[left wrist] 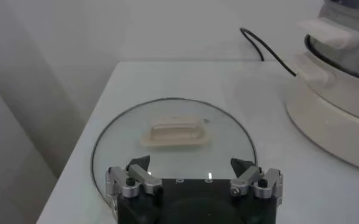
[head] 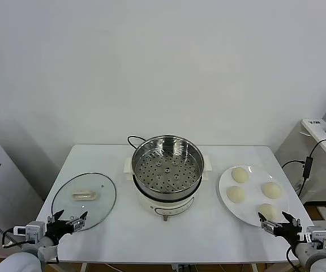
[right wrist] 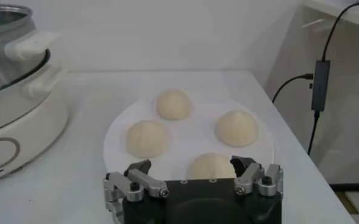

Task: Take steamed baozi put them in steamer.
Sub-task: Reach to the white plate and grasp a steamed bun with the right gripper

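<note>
cream-white baozi (head: 240,174), shiny perforated steamer (head: 167,164)

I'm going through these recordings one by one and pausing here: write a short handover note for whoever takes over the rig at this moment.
Left gripper: open, empty, at the table's near left edge by the glass lid.
Right gripper: open, empty, at the near right edge of the white plate.
Baozi: all four on the plate, at and; the last is closest to the right gripper.
Steamer: mid-table, uncovered, nothing in it.
Done: nothing moved yet.
Left: carry all four baozi into the steamer; the right arm looks better placed to start.
</note>
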Robot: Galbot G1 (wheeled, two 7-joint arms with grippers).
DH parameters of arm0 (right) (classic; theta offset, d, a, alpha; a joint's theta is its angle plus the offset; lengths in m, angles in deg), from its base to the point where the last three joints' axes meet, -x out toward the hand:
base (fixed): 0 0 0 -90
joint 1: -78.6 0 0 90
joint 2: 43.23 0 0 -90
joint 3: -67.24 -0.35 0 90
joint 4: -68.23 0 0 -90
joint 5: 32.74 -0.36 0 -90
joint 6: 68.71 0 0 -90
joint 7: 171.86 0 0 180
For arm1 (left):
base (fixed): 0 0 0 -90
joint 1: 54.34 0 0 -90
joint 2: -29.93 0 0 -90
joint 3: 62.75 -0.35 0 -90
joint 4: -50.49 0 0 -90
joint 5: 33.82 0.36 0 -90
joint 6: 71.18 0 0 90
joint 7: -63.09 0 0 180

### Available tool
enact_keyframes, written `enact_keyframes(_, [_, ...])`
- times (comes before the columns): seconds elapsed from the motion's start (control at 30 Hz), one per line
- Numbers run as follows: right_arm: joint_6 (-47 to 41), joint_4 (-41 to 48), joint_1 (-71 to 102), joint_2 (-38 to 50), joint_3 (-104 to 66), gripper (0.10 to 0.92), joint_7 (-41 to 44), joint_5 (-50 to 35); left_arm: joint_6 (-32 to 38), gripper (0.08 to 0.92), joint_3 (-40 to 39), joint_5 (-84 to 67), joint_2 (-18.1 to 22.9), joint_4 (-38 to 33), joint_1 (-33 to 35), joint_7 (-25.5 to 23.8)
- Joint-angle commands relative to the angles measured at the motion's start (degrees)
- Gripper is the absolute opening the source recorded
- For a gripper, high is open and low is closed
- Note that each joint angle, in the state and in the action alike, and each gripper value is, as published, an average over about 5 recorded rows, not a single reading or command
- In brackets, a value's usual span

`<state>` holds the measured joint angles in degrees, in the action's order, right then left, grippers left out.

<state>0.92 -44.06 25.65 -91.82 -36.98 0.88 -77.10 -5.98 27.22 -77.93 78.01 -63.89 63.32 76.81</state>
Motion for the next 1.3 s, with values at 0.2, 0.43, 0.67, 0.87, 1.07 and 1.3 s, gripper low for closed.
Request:
enact_keyframes(0.2, [-0.34, 0.00, -0.25, 0.16, 0.07, 0.823, -0.04, 0.05, -0.11, 0.823, 0.00, -0.05, -0.06, 0.11, -0.11, 0.01])
enact_keyframes(0.43, [-0.56, 0.29, -0.69, 0.48, 0.11, 0.823, 0.50, 1.11, -0.12, 0.823, -0.01, -0.21, -0.21, 0.33, -0.21, 0.02])
enact_keyframes(0.67, [4.06, 4.09, -6.00, 3.88, -0.04, 0.823, 7.59, 20.31, -0.07, 0.823, 0.05, -0.27, -0.31, 0.28, 0.00, -0.18])
enact_keyframes(0.87, [7.24, 8.45, -15.67, 9.89, 2.97, 0.823, 12.07, 39.73, -0.51, 0.823, -0.06, -0.23, -0.25, 0.05, -0.65, -0.25])
enact_keyframes(1.07, [13.51, 13.64, -22.88, 14.90, 5.87, 0.823, 17.16, 53.79, -1.68, 0.823, -2.00, -0.21, -0.89, 0.34, -3.27, -0.36])
enact_keyframes(1.3, [17.42, 19.74, -32.52, 18.92, 13.19, 0.823, 24.58, 61.02, -1.71, 0.823, -2.37, -0.27, -1.07, 0.48, -3.51, -0.73])
